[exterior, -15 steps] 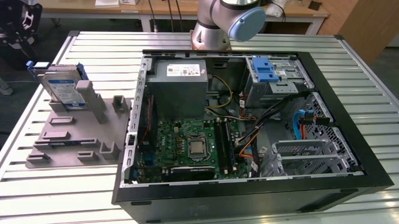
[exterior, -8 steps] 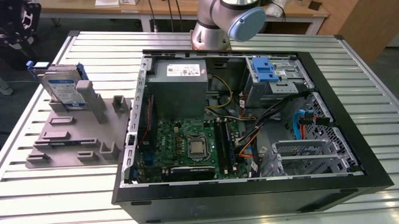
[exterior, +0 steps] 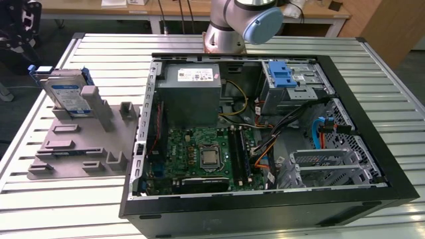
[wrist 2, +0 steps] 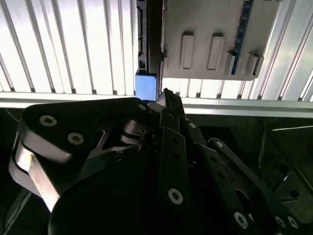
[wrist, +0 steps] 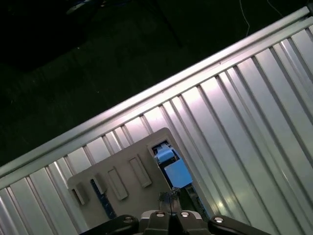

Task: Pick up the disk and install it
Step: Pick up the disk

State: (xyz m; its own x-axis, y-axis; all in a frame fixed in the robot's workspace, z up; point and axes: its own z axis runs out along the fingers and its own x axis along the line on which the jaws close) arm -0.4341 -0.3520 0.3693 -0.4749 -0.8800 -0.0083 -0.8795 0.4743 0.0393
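Note:
The disk (exterior: 66,94) stands on edge in a slot of the grey holder (exterior: 86,144), at the exterior view's left. It is silver-grey with a blue-and-white label and blue rails. My gripper (exterior: 28,45) hangs just above and behind its top edge, apart from it. In both wrist views the two black fingers meet at the tip with nothing between them. The gripper (wrist 2: 166,96) points at the blue rail end (wrist 2: 145,85) of the disk. In the first wrist view the gripper (wrist: 170,197) sits close beside the disk's blue rail (wrist: 172,169) and the holder (wrist: 122,178).
An open black computer case (exterior: 371,149) lies on the slatted metal table (exterior: 66,209). Inside are a grey power-supply box (exterior: 191,92), a metal cage with a blue latch (exterior: 282,74), the green mainboard (exterior: 199,154) and loose cables. The arm's base (exterior: 229,30) stands behind the case.

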